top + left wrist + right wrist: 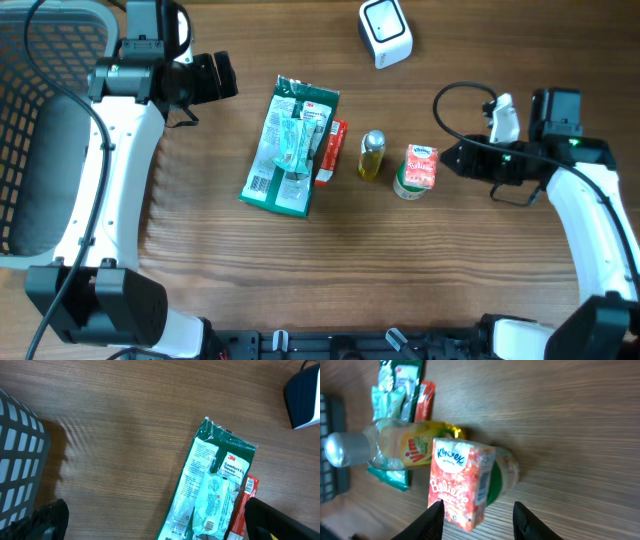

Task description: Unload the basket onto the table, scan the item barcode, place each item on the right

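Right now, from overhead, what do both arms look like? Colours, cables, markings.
Matching pair: white curved links, black joints and bases. The left arm has a black cable along it and a black left gripper. The right arm shows green lights, a looping black cable, a white wrist block and a black right gripper. No readable markings.

The green package (pixel 220 485) carries a red "3M" mark and, below it in dark green, "Comfort" followed by a word cut off after its first letter, while the finer print on its pale inner label is too small to read. The orange tissue pack (pixel 460 482) bears "Kleenex" in blue on a white patch, with a larger white script word beneath it (it begins "Beli", the rest unclear). The clear bottle (pixel 395 450) shows red letters that look like "jim" on its yellow-green label.
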### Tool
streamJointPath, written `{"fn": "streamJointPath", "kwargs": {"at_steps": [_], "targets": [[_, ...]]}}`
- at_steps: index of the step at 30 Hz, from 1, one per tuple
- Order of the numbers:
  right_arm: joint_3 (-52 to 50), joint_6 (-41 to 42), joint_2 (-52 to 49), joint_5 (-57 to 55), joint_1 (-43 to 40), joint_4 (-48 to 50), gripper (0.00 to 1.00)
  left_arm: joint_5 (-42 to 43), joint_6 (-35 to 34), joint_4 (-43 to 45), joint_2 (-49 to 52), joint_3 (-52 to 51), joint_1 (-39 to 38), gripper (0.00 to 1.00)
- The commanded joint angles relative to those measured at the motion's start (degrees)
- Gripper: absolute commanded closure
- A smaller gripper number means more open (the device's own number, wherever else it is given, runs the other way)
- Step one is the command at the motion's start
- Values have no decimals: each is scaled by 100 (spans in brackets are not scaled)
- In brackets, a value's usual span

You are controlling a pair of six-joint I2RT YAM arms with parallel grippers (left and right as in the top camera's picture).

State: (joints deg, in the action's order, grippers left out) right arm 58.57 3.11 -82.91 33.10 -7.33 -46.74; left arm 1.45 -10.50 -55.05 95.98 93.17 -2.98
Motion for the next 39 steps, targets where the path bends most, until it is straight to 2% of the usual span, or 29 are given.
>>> {"fn": "streamJointPath", "kwargs": {"at_steps": [1, 7, 36, 39], "targets": [[-271, -111, -264, 579, -20, 328, 58, 46, 68, 13, 37, 4, 26, 0], [-380, -96, -444, 750, -13, 487, 64, 48, 68, 13, 37, 4, 26, 0], [-385, 33, -673, 813, 42, 323, 66, 46, 68, 13, 37, 4, 26, 0], [-385, 31, -673, 815, 42, 323, 69, 46, 68, 13, 37, 4, 26, 0]]}}
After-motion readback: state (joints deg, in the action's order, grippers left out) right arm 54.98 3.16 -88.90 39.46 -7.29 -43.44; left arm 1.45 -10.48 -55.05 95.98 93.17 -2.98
